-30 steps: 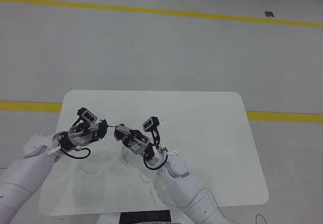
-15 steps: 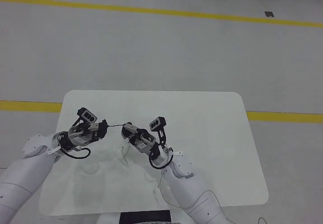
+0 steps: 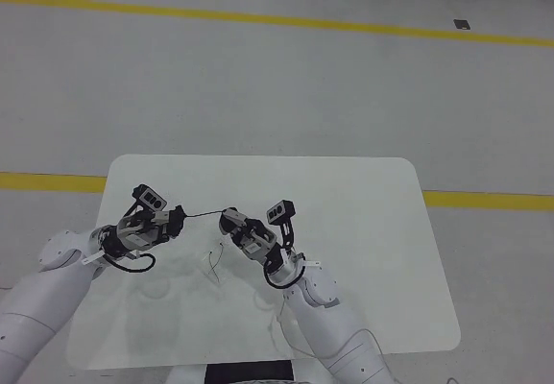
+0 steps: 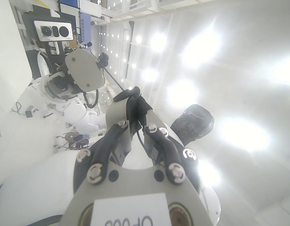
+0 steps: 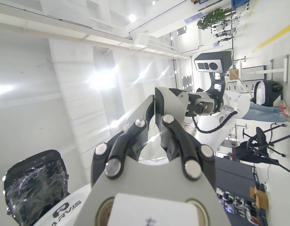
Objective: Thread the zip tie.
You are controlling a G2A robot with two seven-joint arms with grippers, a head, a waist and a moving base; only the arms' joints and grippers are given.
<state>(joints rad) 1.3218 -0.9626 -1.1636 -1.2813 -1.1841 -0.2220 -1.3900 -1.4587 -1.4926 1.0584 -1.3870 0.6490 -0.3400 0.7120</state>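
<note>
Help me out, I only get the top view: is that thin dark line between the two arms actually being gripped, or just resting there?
Observer: Gripped. The left wrist view shows the left end effector shut on the zip tie.
Operator: And at the other arm?
Observer: The right wrist view shows the right end effector closed flat, with no gap at its tip.

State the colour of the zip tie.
Black. The zip tie shows best in the left wrist view, as a thin dark strap.
</note>
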